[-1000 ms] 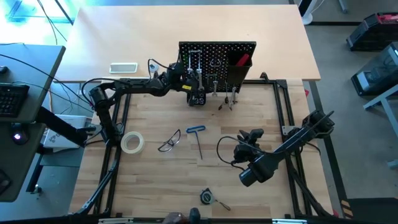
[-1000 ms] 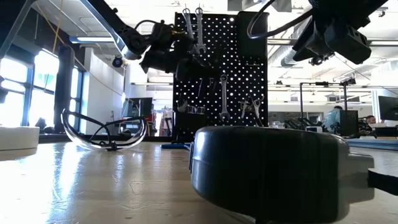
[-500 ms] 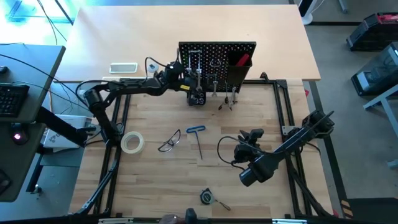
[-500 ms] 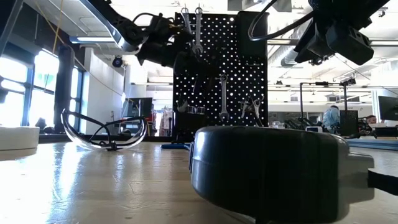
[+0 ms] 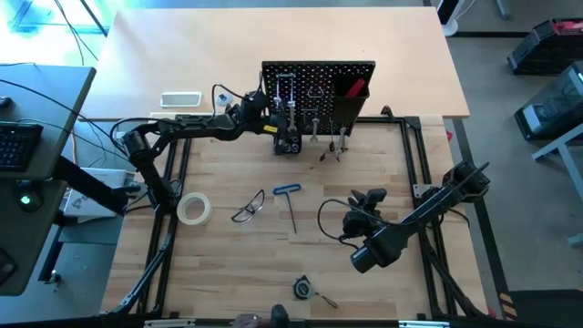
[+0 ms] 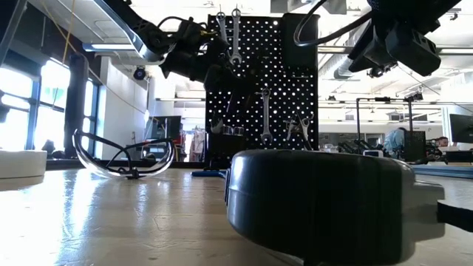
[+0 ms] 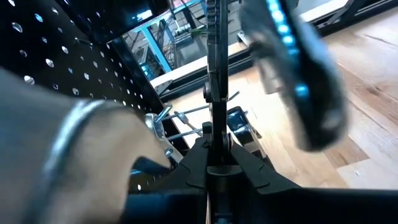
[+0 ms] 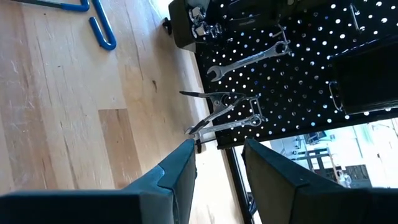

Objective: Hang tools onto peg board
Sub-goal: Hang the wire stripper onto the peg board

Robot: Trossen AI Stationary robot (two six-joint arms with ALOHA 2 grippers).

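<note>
Wooden table (image 5: pixel 228 264) carries the peg board (image 5: pixel 319 91) at twelve o'clock, where the left claw (image 5: pixel 273 118) is pinched shut on a silver wrench (image 6: pixel 235 37), hanging it among the upper hooks. Next, I judge, its eye must settle on a hook before the claw lets go. Safety glasses (image 5: pixel 248 207), a blue-handled hex key (image 5: pixel 290 202) and a tape roll (image 5: pixel 194 209) lie near centre. The right claw (image 8: pixel 217 168) waits at four o'clock, jaws partly apart, empty. Hook and wrench eye are too blurred to judge
</note>
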